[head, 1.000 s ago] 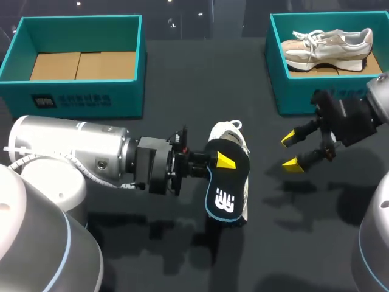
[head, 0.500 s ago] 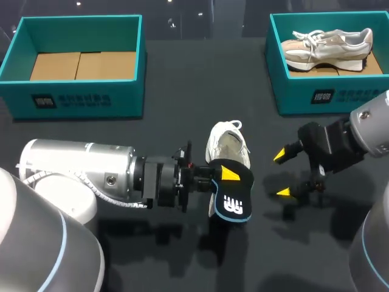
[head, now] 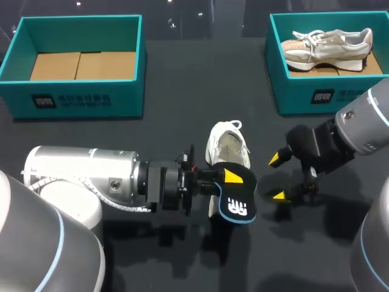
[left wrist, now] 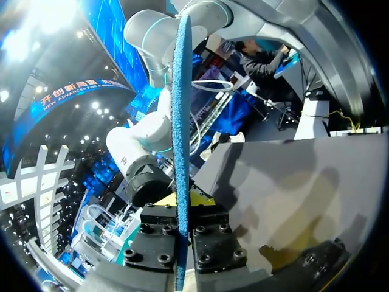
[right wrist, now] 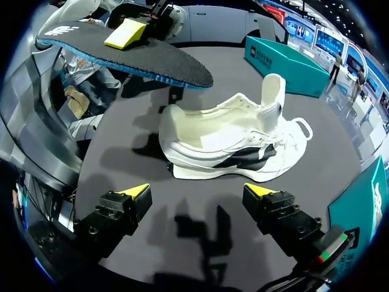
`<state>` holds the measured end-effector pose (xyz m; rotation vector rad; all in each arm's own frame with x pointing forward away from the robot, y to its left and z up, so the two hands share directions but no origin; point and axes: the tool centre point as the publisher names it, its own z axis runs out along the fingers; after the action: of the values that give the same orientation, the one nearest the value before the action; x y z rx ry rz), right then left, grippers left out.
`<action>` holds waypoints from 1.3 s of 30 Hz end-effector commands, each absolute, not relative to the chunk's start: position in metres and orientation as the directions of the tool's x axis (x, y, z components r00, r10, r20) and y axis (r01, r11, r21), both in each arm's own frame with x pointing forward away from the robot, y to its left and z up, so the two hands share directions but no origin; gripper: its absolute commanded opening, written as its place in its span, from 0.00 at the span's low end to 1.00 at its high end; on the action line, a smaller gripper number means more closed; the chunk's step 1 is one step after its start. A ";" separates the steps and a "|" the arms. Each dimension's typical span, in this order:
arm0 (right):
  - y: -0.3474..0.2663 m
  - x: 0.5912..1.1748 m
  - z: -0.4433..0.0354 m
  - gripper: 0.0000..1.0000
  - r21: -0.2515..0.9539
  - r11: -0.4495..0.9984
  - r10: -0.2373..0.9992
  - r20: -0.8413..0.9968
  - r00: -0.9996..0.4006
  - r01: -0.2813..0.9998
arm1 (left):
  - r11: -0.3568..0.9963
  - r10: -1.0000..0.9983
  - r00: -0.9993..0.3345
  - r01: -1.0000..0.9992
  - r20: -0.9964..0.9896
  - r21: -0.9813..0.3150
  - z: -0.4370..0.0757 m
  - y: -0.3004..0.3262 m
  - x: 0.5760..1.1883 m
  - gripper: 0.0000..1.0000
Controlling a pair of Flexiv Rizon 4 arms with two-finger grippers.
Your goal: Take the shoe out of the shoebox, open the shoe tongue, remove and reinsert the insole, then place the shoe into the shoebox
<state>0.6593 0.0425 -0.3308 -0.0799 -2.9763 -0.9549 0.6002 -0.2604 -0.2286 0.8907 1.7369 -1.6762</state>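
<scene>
A white shoe lies on the dark table, its opening bare and its tongue raised. My left gripper is shut on a black insole with a blue edge and white logo, held just off the shoe's near end. In the left wrist view the insole shows edge-on between the fingers of the left gripper. My right gripper hangs open to the right of the shoe. In the right wrist view the shoe lies ahead of the right gripper, with the insole above it.
An empty teal shoebox stands at the back left. A second teal shoebox at the back right holds a beige shoe. The empty teal box shows beyond the white shoe.
My left gripper has drawn the insole off the shoe toward the table's near edge, uncovering the shoe's opening. My right gripper has moved left and nearer, closer to the shoe.
</scene>
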 end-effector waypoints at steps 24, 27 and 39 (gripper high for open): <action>0.083 0.671 -0.361 1.00 0.454 0.889 0.094 -0.045 -0.995 0.063 | -0.033 0.087 -0.699 0.710 -0.710 -0.704 -0.249 -0.260 0.610 0.00; 0.084 0.673 -0.361 1.00 0.448 0.891 0.106 -0.049 -0.993 0.073 | -0.036 0.091 -0.706 0.703 -0.703 -0.710 -0.251 -0.259 0.610 0.00; 0.082 0.674 -0.362 1.00 0.418 0.898 0.177 -0.051 -0.983 0.140 | -0.050 0.097 -0.712 0.694 -0.695 -0.718 -0.254 -0.258 0.610 0.00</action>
<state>0.6753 0.0799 -0.3627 -0.2514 -3.1349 -0.6953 0.6101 -0.2581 -0.2542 0.8363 1.7935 -1.8124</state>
